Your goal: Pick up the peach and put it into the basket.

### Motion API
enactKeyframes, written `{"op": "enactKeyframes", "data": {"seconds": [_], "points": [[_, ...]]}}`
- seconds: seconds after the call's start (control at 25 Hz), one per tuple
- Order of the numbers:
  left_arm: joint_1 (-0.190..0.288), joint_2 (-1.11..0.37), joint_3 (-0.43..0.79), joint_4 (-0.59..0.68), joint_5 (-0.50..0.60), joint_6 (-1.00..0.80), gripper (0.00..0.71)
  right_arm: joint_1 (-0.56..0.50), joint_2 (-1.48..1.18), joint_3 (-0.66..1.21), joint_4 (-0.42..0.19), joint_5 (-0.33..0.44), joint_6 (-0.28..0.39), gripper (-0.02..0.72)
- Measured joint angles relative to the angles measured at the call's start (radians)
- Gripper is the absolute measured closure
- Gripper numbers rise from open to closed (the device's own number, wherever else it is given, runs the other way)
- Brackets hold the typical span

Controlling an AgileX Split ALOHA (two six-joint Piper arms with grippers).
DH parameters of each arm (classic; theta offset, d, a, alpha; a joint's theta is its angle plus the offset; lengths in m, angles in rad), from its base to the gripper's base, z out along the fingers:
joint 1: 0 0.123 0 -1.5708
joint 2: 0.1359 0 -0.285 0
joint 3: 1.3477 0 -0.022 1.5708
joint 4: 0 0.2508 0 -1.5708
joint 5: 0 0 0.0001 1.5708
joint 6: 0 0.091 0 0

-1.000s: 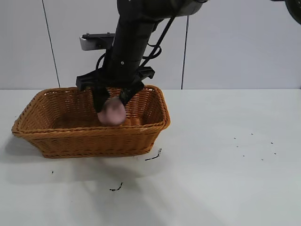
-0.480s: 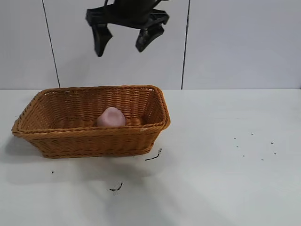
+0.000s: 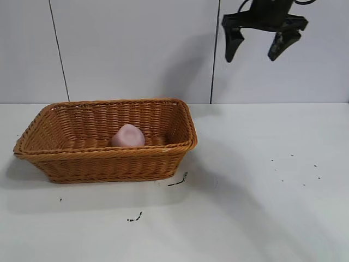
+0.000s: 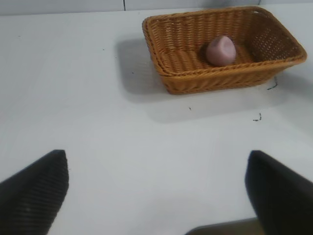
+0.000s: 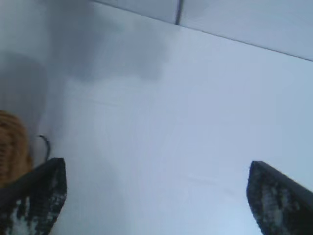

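The pale-pink peach (image 3: pixel 128 136) lies inside the orange-brown wicker basket (image 3: pixel 109 164), right of the middle, free of any gripper. My right gripper (image 3: pixel 251 57) hangs open and empty high above the table, well to the right of the basket. In the right wrist view its open gripper (image 5: pixel 156 196) is over bare white table, with a sliver of the basket (image 5: pixel 12 147) at one edge. The left arm is out of the exterior view. In the left wrist view its gripper (image 4: pixel 156 191) is open and empty, far from the basket (image 4: pixel 220 83) and the peach (image 4: pixel 220 50).
The white table (image 3: pixel 262 207) carries small black marks near the basket's front corner (image 3: pixel 177 180), further forward (image 3: pixel 134 218) and as specks at the right (image 3: pixel 294 169). A grey panelled wall stands behind.
The right gripper let go of the peach in the basket, rose, and swung to the right, away from the basket. The peach stays in the basket.
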Motion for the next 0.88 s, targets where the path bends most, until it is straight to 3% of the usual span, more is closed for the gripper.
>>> {"op": "enactKeyframes", "data": {"seconds": [0.48,0.88], "points": [[0.000,0.000,0.000,0.000,0.000,0.000,0.016,-0.054,-0.181,0.181,0.000,0.002,0.001,0.007],[0.000,0.000,0.000,0.000,0.000,0.000,0.016,-0.054,-0.708,0.723,0.000,0.001,0.002,0.008]]}}
